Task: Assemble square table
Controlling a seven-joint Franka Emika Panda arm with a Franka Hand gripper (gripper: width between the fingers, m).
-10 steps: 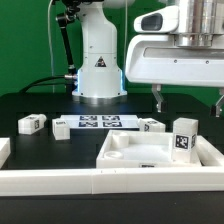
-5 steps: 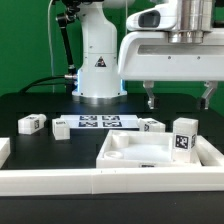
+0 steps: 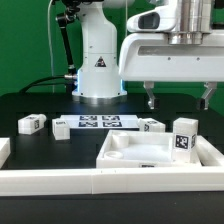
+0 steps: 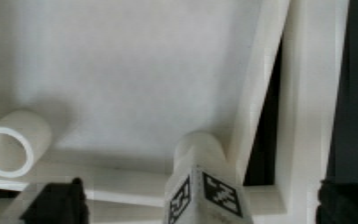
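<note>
The gripper [image 3: 179, 98] is held spread wide and empty, its fingers [image 3: 150, 101] hanging well above the square slab [image 3: 140, 152]. The slab lies on the black table [image 3: 35, 150] by the edge nearest the exterior camera, toward the exterior view's right, tucked just behind the rail wall [image 3: 60, 182]. An upright leg [image 3: 183, 138] stands on the slab at its corner on the exterior view's right, tag facing the camera. In the wrist view the same upright leg [image 4: 201, 188] is seen between the two fingers [image 4: 51, 203], roughly midway, with a round recess [image 4: 12, 150] of the slab off to one side.

The step in hand is judged to be the grasping of this upright leg, either to seat it or to turn it home. It would be done well if the descent were kept straight and the leg kept centred, so that both pads meet its flat faces together and it is not tipped. The slab's raised rim, close beside the leg, should be cleared by the outer finger. Whether the leg is already seated in its recess cannot be told.

A loose leg [image 3: 152, 125] lies just behind the slab; two others, the second leg [image 3: 61, 129] and the third leg [image 3: 31, 124], lie farther toward the exterior view's left, beside the marker board [image 3: 97, 122].
</note>
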